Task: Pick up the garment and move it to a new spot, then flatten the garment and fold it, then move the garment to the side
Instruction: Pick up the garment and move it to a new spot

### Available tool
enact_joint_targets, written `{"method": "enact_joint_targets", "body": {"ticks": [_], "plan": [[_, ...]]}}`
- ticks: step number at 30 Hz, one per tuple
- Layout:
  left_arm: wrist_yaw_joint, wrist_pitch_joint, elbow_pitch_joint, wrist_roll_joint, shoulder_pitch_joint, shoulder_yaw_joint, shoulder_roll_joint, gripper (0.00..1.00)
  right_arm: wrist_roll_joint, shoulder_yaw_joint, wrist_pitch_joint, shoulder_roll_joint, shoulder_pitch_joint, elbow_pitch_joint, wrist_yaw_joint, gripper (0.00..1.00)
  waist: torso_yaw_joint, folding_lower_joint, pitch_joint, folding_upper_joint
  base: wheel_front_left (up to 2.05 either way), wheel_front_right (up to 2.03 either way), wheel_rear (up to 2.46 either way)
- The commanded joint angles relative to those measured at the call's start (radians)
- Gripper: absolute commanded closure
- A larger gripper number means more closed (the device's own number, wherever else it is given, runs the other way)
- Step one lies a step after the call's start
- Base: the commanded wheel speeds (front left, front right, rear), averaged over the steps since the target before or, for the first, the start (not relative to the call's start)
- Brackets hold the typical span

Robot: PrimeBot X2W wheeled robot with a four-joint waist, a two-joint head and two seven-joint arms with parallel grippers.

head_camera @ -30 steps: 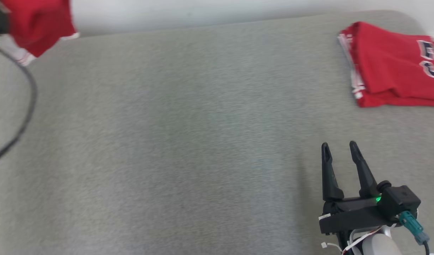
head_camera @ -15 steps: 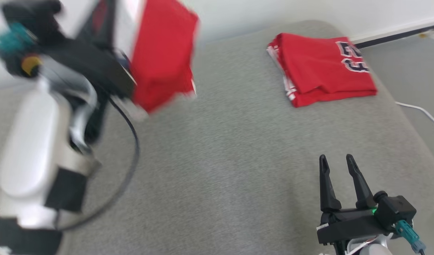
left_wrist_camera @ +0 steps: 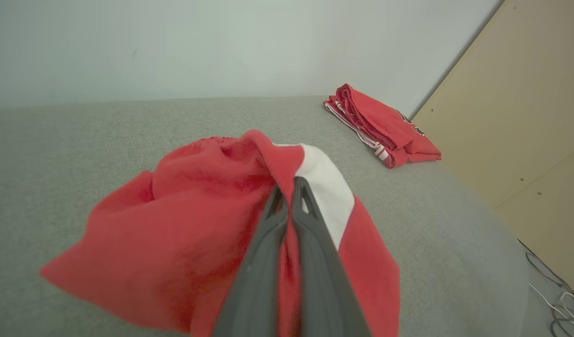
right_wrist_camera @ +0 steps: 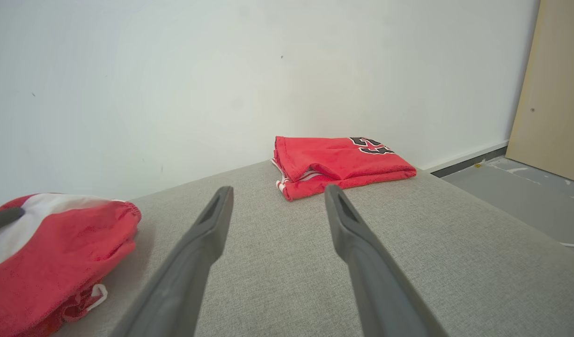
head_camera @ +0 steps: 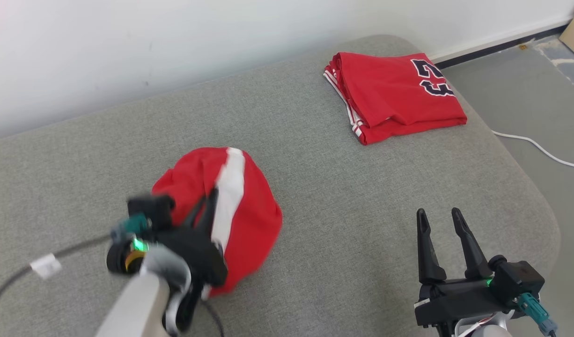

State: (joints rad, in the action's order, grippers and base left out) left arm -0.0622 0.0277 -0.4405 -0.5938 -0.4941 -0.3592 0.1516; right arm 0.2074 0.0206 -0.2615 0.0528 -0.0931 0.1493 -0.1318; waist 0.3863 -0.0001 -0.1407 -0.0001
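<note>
The garment (head_camera: 249,210), red with a broad white stripe, hangs bunched in a rounded heap, its lower part on the grey cushion (head_camera: 338,210) at the front left. My left gripper (head_camera: 211,199) is shut on a fold near its top; in the left wrist view the fingers (left_wrist_camera: 289,187) press together with red cloth (left_wrist_camera: 184,224) pinched between them. My right gripper (head_camera: 437,214) stands open at the front right, well apart from the garment, nothing between its fingers (right_wrist_camera: 277,194). The garment (right_wrist_camera: 57,243) lies at the left edge of the right wrist view.
A folded red jersey (head_camera: 394,93) with dark numbers lies at the cushion's far right corner. A white wall runs behind. Right of the cushion are grey floor, a white cable (head_camera: 540,150) and a pale wooden panel (left_wrist_camera: 526,117).
The head camera has swung and the picture has shifted. My left gripper, still shut on the garment, has come down from high at the left to the cushion. The right gripper stays open.
</note>
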Motion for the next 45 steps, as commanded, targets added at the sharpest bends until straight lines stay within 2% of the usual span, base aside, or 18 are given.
{"method": "enact_joint_targets", "body": {"ticks": [1,2,3,7,12,21,28,33,37,45], "plan": [[-0.002,-0.022,-0.016,0.007,0.021,-0.001,-0.002,1.00,0.007,-0.002,-0.004,-0.005,-0.005,0.004,0.003,0.00,-0.002,0.0001,0.003,0.0001,0.00,0.00,0.00],[-0.001,-0.037,-0.029,0.010,0.031,-0.005,-0.009,0.73,0.005,0.000,-0.005,-0.005,-0.004,0.006,0.003,0.00,-0.006,0.0001,0.006,0.0001,0.00,0.00,0.00],[-0.004,-0.046,-0.043,0.016,0.042,-0.015,-0.017,0.00,0.003,0.001,-0.005,-0.004,-0.002,0.008,0.003,0.00,-0.011,0.0001,0.008,0.0001,0.00,0.00,0.00],[-0.018,-0.095,-0.058,0.026,0.052,-0.048,-0.035,0.00,-0.010,0.004,-0.005,-0.005,0.007,0.011,0.003,0.00,-0.041,0.0001,0.033,0.0001,0.00,0.00,0.00],[-0.021,-0.182,-0.008,0.017,0.039,-0.032,-0.042,0.00,-0.022,0.022,-0.005,-0.004,0.031,0.008,0.003,0.00,-0.094,0.0001,0.086,0.0001,0.00,0.00,0.00],[0.049,-0.275,0.105,0.055,0.141,0.061,0.049,0.00,-0.026,0.038,-0.005,0.006,0.064,-0.008,0.003,0.00,-0.207,0.0001,0.147,0.0001,0.00,0.00,0.00],[0.094,-0.291,0.191,0.110,0.268,0.125,0.128,0.00,-0.031,0.042,-0.005,0.005,0.077,-0.009,0.003,0.00,-0.271,0.0001,0.166,0.0001,0.00,0.00,0.00],[0.113,-0.293,0.253,0.152,0.347,0.161,0.150,0.00,-0.032,0.055,-0.005,0.004,0.086,-0.006,0.003,0.00,-0.298,0.0001,0.173,0.0001,0.00,0.00,0.00],[0.123,-0.293,0.314,0.187,0.429,0.203,0.144,0.00,-0.031,0.062,-0.005,0.002,0.095,0.003,0.003,0.00,-0.318,0.0001,0.180,0.0001,0.00,0.00,0.00],[0.100,-0.293,0.366,0.224,0.566,0.297,0.090,0.00,-0.028,0.057,-0.005,-0.001,0.111,0.020,0.003,0.00,-0.337,0.0001,0.183,0.0001,0.00,0.00,0.00]]}}
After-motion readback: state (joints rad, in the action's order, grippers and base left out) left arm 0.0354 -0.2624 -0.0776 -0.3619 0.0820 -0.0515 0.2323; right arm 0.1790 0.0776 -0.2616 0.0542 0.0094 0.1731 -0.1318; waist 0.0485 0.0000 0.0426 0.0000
